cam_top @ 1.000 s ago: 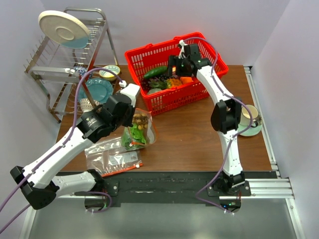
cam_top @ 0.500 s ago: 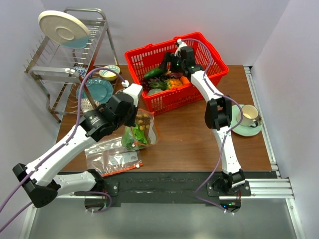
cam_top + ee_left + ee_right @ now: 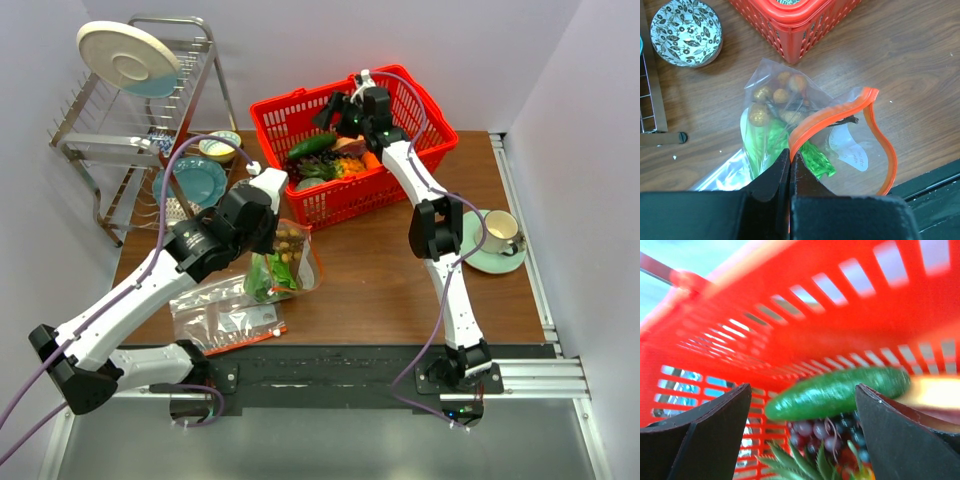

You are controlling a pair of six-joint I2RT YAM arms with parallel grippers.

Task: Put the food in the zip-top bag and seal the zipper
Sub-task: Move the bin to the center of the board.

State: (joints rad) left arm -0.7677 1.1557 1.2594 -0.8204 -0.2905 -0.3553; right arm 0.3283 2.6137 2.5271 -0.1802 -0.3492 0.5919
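The left gripper [image 3: 790, 165] is pressed together on the thin red-orange zipper strip [image 3: 875, 117] of the clear crinkly zip-top bag [image 3: 765, 72], holding its mouth agape over the brown wooden table [image 3: 920, 60]. Inside the bag lie small brown round nuts [image 3: 772, 95] and pale-green cabbage leaves [image 3: 762, 147]. The right gripper [image 3: 802, 390] hangs spread wide inside the red plastic basket [image 3: 805, 330]. The dark green cucumber [image 3: 840, 387] shows beyond its fingers, lying on purple grapes [image 3: 815, 430]. A second clear bag [image 3: 225, 315] lies flat beside the first.
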